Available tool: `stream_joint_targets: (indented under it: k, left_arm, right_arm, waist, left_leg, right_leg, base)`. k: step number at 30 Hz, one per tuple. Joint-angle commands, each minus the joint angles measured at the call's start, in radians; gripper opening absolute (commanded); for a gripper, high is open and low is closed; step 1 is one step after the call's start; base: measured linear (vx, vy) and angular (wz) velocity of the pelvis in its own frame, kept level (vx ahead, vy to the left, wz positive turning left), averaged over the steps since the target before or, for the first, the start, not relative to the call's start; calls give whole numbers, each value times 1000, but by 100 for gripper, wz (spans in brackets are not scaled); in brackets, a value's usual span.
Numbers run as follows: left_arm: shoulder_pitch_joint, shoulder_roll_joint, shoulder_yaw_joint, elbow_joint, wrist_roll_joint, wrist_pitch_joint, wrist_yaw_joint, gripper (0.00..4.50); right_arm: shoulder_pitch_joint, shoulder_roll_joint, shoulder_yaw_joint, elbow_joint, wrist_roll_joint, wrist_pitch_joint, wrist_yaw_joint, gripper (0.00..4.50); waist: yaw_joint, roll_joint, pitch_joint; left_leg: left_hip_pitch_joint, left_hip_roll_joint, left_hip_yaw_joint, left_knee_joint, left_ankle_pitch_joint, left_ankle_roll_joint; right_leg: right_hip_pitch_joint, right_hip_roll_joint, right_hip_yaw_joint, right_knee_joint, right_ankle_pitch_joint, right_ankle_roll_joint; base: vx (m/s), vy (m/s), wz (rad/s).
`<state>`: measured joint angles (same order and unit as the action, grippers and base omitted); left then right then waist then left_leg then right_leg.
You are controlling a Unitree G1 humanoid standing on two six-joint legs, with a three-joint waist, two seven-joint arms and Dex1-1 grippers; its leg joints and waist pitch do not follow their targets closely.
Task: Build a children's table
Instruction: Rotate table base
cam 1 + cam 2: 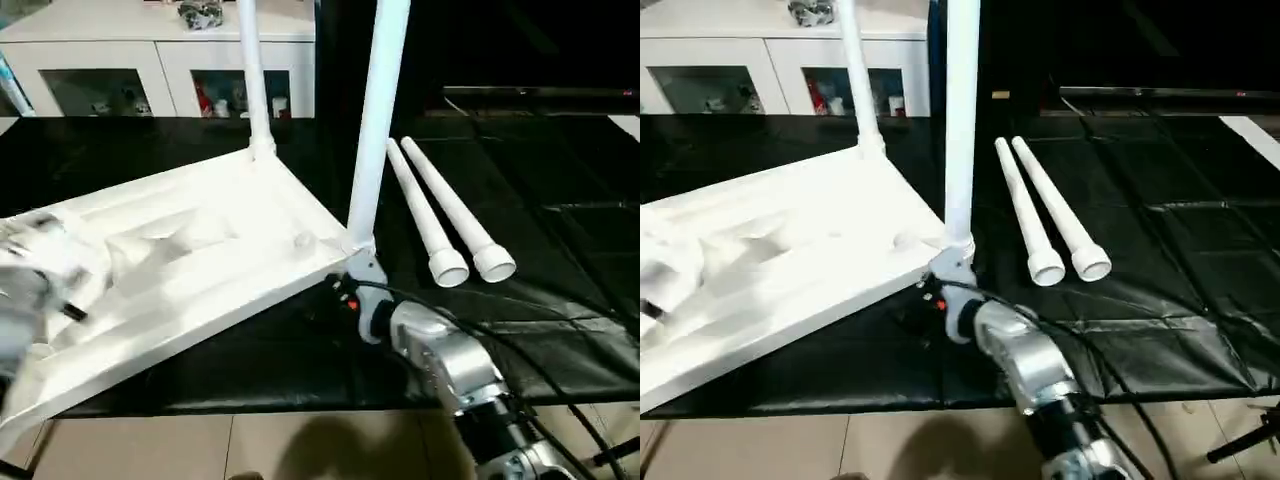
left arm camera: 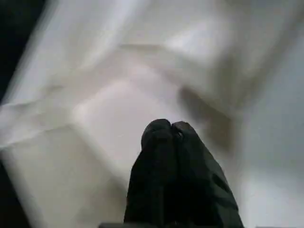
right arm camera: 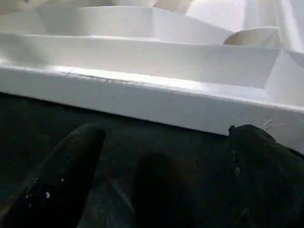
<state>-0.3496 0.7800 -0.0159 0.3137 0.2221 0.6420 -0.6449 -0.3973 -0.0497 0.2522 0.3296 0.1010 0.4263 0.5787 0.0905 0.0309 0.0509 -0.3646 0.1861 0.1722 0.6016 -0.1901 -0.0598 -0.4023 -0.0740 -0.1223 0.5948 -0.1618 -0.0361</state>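
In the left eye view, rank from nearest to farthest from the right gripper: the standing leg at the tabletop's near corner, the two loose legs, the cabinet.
1. Near-corner standing leg, just above the right gripper.
2. Two loose legs, lying on the mat to its right.
3. Cabinet, at the back left.

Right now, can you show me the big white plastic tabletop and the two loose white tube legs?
White plastic tabletop (image 1: 215, 235), left eye view, ribbed underside.
Two loose white tube legs (image 1: 452, 217), left eye view, on the outer leg's shaft.
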Motion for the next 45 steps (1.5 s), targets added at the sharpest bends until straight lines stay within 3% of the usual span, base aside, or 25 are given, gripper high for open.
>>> stream_joint_targets:
  k: [1, 2, 3, 5, 7, 9, 12, 15, 20, 25, 28, 29, 30, 31, 32, 33, 35, 38, 39, 40, 42, 45]
  left_arm:
    - [9, -9, -22, 28, -11, -14, -45, 6]
    - [13, -15, -27, 29, -18, -9, -60, 6]
    - [18, -19, -36, 27, -23, -1, -77, 6]
    - [25, -20, -44, 24, -28, 5, -92, 6]
    - [37, -23, -58, -23, -62, 42, -138, 6]
    - [46, -32, -74, -73, -127, 78, -225, 6]
    - [49, -40, -85, -112, -177, 92, -289, 6]
    - [64, -41, -109, -226, -273, 129, -415, 6]
    - [67, -59, -121, -301, -340, 162, -478, 6]
    - [2, -130, -134, -213, -314, 98, -445, 6]
    - [-104, -204, -119, -63, -259, 13, -301, 6]
    - [-150, -231, -108, 8, -239, -28, -234, 6]
    - [-179, -246, -101, 53, -228, -54, -194, 6]
    - [-207, -258, -100, 102, -213, -86, -159, 6]
    - [-243, -271, -102, 164, -192, -136, -110, 6]
    - [-293, -295, -97, 251, -177, -202, -47, 6]
    - [-313, -308, -90, 289, -178, -228, -28, 6]
    - [-352, -322, -102, 365, -149, -316, 49, 6]
    - [-353, -322, -102, 368, -148, -319, 52, 6]
    - [-366, -328, -103, 393, -146, -344, 69, 6]
    - [-371, -332, -93, 394, -166, -374, 54, 6]
    - [-356, -328, -88, 370, -175, -400, 24, 6]
  right_arm:
    - [-20, 5, -18, 36, -15, -10, -29, 450]
    - [-24, 7, -24, 46, -13, -14, -33, 450]
    - [-28, 9, -30, 56, -13, -20, -39, 450]
    - [-32, 11, -35, 65, -13, -25, -43, 450]
    - [-41, 14, -40, 75, -10, -27, -48, 450]
    - [-54, 17, -44, 86, -8, -31, -53, 450]
    - [-68, 22, -45, 107, -9, -41, -59, 450]
    - [-92, 34, -49, 131, -13, -59, -64, 450]
    - [-117, 38, -54, 152, -11, -82, -56, 450]
    - [-144, 42, -64, 168, -13, -107, -59, 450]
    - [-163, 48, -83, 193, -22, -152, -79, 450]
    - [-170, 50, -93, 200, -28, -171, -93, 450]
    - [-175, 51, -100, 207, -32, -186, -103, 450]
    - [-180, 51, -110, 209, -32, -198, -115, 450]
    - [-185, 50, -123, 204, -30, -206, -128, 450]
    - [-190, 44, -139, 191, -26, -220, -142, 450]
    - [-193, 41, -145, 189, -24, -226, -146, 450]
    - [-194, 27, -159, 169, -25, -235, -155, 450]
    - [-194, 25, -159, 166, -25, -235, -154, 450]
    - [-188, 14, -162, 146, -26, -236, -151, 450]
    - [-164, -5, -174, 80, -18, -216, -154, 450]
    - [-144, -13, -186, 31, -10, -192, -161, 450]
  waist:
    - [-3, 40, -62]
    - [-4, 37, -64]
    - [-5, 43, -63]
    - [-5, 39, -63]
    - [-6, 46, -63]
    - [-5, 45, -63]
    - [-6, 49, -58]
    - [-10, 49, -54]
    - [-22, 42, -57]
    - [-34, 41, -60]
    - [-32, 41, -63]
    - [-34, 40, -60]
    - [-28, 39, -62]
    - [-27, 38, -64]
    - [-28, 47, -62]
    - [-29, 37, -64]
    - [-28, 37, -65]
    - [-27, 40, -71]
    - [-26, 36, -78]
    - [-25, 42, -82]
    - [-27, 38, -85]
    - [-24, 41, -83]
  left_leg:
    - [19, 48, -35, -88, -352, -41]
    - [18, 49, -35, -88, -353, -42]
    - [18, 48, -35, -88, -351, -42]
    - [20, 48, -33, -87, -350, -37]
    - [19, 49, -33, -87, -340, -32]
    - [19, 50, -33, -86, -329, -28]
    - [22, 48, -31, -86, -353, -25]
    - [26, 47, -32, -89, -384, -30]
    - [20, 44, -31, -88, -344, -22]
    - [15, 39, -28, -83, -292, 1]
    - [15, 39, -28, -80, -283, 5]
    - [16, 36, -24, -81, -288, 10]
    - [29, 37, -23, -77, -306, 2]
    - [19, 38, -26, -79, -285, 0]
    - [14, 38, -29, -81, -280, 0]
    - [18, 36, -29, -81, -291, -4]
    - [12, 36, -30, -81, -275, -3]
    - [9, 38, -29, -76, -233, 3]
    - [5, 39, -28, -72, -185, 11]
    - [2, 39, -30, -69, -156, 16]
    - [-6, 36, -27, -60, -80, 54]
    - [-2, 40, -24, -59, -85, 78]
  right_leg:
    - [44, -89, 71, -77, -293, -142]
    - [45, -88, 71, -75, -283, -146]
    - [46, -88, 71, -73, -268, -154]
    - [47, -89, 72, -73, -273, -161]
    - [47, -90, 72, -71, -274, -167]
    - [49, -92, 74, -69, -277, -171]
    - [44, -91, 73, -78, -345, -160]
    - [44, -91, 71, -85, -405, -144]
    - [49, -88, 73, -79, -374, -149]
    - [54, -85, 70, -80, -355, -147]
    - [55, -86, 69, -80, -346, -147]
    - [50, -81, 67, -88, -362, -141]
    - [45, -80, 67, -91, -383, -131]
    - [51, -84, 69, -86, -359, -131]
    - [54, -82, 66, -84, -353, -127]
    - [54, -78, 65, -86, -357, -107]
    - [59, -81, 65, -85, -344, -102]
    - [60, -83, 67, -76, -278, -125]
    - [65, -84, 69, -64, -198, -141]
    - [66, -85, 69, -56, -148, -155]
    - [69, -83, 66, -44, -24, -190]
    - [64, -84, 65, -45, -14, -209]
  base:
    - [0, 0, 0]
    - [0, 0, 0]
    - [0, 0, 0]
    - [0, 0, 0]
    - [0, 0, 0]
    - [0, 0, 0]
    - [0, 0, 0]
    - [0, 0, 0]
    - [0, 0, 0]
    - [0, 0, 0]
    - [0, 0, 0]
    - [0, 0, 0]
    - [0, 0, 0]
    - [0, 0, 0]
    - [0, 0, 0]
    - [0, 0, 0]
    - [0, 0, 0]
    - [0, 0, 0]
    - [0, 0, 0]
    - [0, 0, 0]
    - [0, 0, 0]
    - [0, 0, 0]
